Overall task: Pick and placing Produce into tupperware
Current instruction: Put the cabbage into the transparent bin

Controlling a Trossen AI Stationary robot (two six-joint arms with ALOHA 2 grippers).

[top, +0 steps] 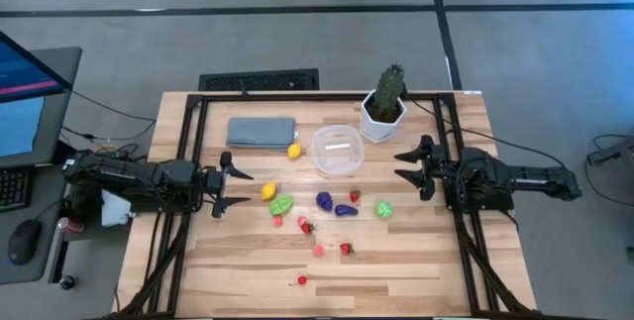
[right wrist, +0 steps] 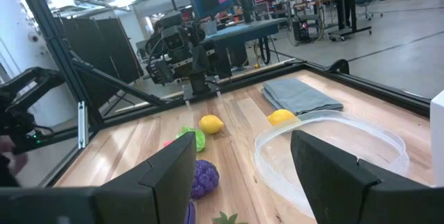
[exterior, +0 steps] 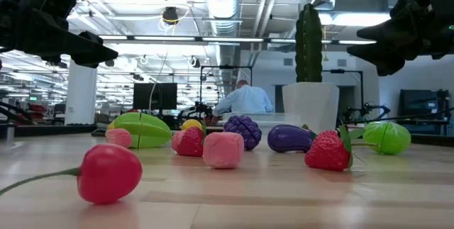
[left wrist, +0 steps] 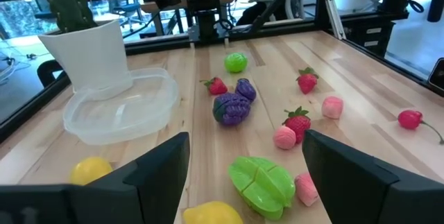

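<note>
The tupperware [top: 337, 150] is a clear round container standing empty on the table near the far middle; it also shows in the left wrist view [left wrist: 121, 109] and the right wrist view [right wrist: 333, 151]. The produce lies scattered on the wood in front of it: a yellow lemon [top: 294, 150], a yellow piece [top: 268, 190], a green piece [top: 281, 204], purple grapes [top: 324, 200], a purple eggplant [top: 346, 210], a green piece [top: 384, 209] and several small red and pink pieces [top: 305, 225]. My left gripper [top: 238, 186] [left wrist: 246, 137] hovers open left of the produce. My right gripper [top: 406, 166] [right wrist: 244, 137] hovers open right of the tupperware.
A potted green cactus in a white pot [top: 383, 107] stands just right of and behind the tupperware. A folded grey-blue cloth [top: 262, 131] lies at the far left. A red cherry-like piece [top: 302, 280] sits alone near the near edge. A person [exterior: 245, 98] sits in the room beyond.
</note>
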